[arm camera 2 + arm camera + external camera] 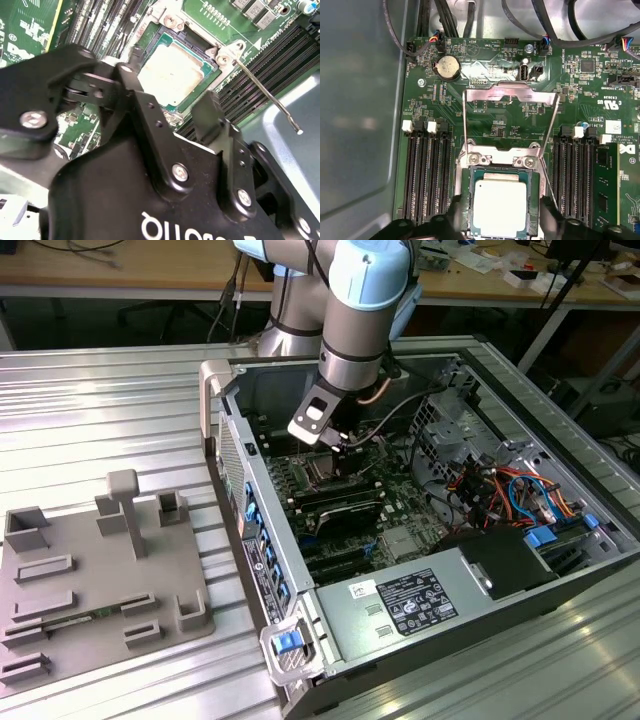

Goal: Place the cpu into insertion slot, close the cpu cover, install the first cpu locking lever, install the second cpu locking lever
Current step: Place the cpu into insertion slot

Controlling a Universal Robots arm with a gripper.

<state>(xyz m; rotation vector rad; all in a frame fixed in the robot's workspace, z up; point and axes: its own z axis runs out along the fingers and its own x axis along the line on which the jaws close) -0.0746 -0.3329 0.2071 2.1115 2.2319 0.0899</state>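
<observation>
Exterior view: my gripper (335,443) hangs low inside the case (232,455), directly over the insertion slot (325,473).

Second wrist view: my jaws stand apart, gripping nothing. The cpu (172,75) lies in the insertion slot just beyond my fingers (150,115), between them. A locking lever (260,90) juts free outside one finger.

First wrist view: the cpu looks flat and square in its seat, with the cpu cover (510,93) tipped up open ahead of my jaws. Seating, I judge, so no sideways nudge, and jaws clear of its edges.
</observation>
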